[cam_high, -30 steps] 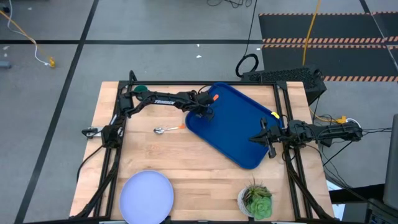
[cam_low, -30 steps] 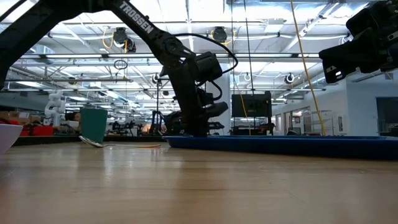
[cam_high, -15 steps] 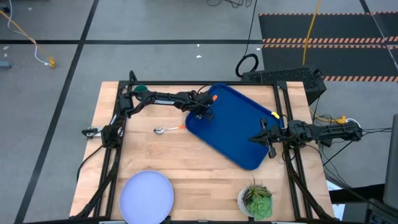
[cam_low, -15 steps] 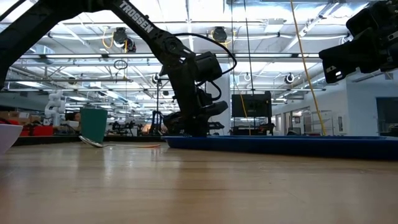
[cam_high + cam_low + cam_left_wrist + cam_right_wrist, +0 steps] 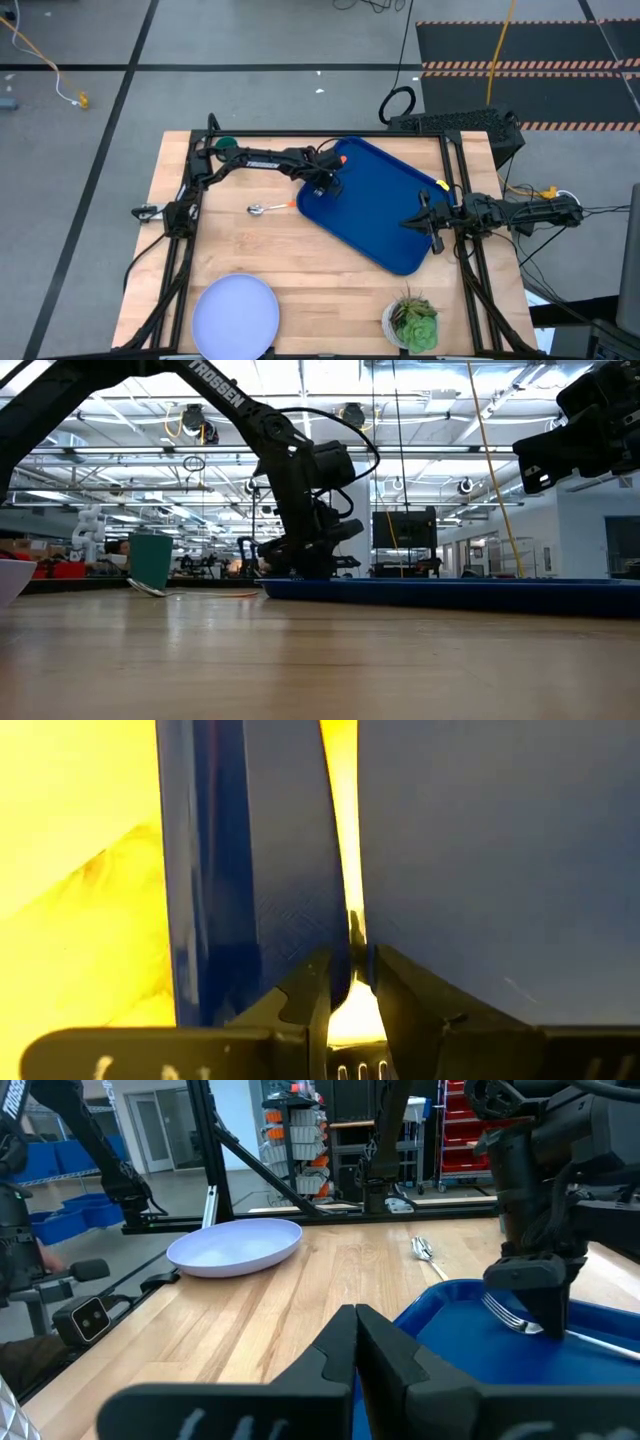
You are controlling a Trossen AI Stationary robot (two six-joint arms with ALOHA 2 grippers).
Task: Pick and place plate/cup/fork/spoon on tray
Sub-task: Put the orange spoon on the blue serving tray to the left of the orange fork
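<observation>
The blue tray [image 5: 400, 215] lies at an angle on the table's far right. The fork [image 5: 520, 1323] lies in its far-left corner, its orange handle [image 5: 343, 159] toward the far edge. My left gripper [image 5: 353, 990] points down over it, slightly open, one finger on each side of the fork's neck. The spoon [image 5: 270, 208] lies on the wood left of the tray. The dark green cup [image 5: 225, 142] stands at the far left. The plate [image 5: 235, 313] rests near the front edge. My right gripper [image 5: 355, 1330] waits shut at the tray's right edge.
A white pot with a green plant [image 5: 412, 322] stands at the front right. Black frame rails [image 5: 180, 250] run along the table's left, right and far sides. Bare wood lies between the plate and the tray.
</observation>
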